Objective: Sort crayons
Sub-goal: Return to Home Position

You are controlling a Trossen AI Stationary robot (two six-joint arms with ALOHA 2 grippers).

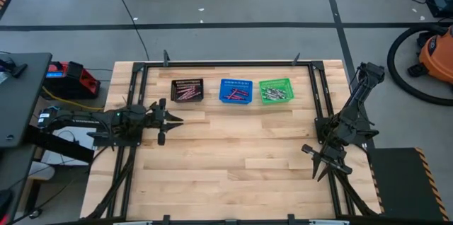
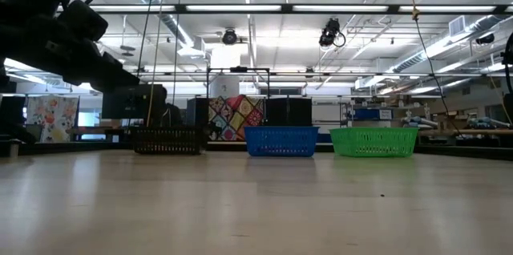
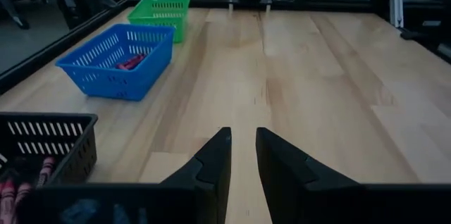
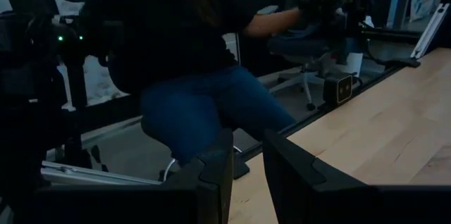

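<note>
Left claw (image 1: 174,120) at the left side of the table (image 1: 241,175), level and pointing across the boards, just in front of the black basket (image 1: 187,80). In my left wrist view its fingers (image 3: 215,160) stand a little apart with nothing between them.

Right claw (image 1: 318,171) at the right edge, tucked low and turned outward, so its wrist view looks off the table at a seated person (image 4: 183,55). Its fingers (image 4: 211,171) likewise show a narrow gap and carry nothing.

Both arms sit clear of the 3 baskets. I judge this to be the parked pose that closes a sorting run and leaves the row open to inspection.

Crayons lie by colour:
- pink crayons (image 1: 185,94) in the black basket
- red crayons (image 1: 238,95) in the blue basket (image 1: 236,80)
- pale grey crayons (image 1: 272,95) in the green basket (image 1: 276,79)

The 3 baskets stand side by side along the far edge, apart from one another, so each colour has its own bin. I see no crayon outside a basket, so I judge the sorting done, with only the parking of my arms left.
</note>
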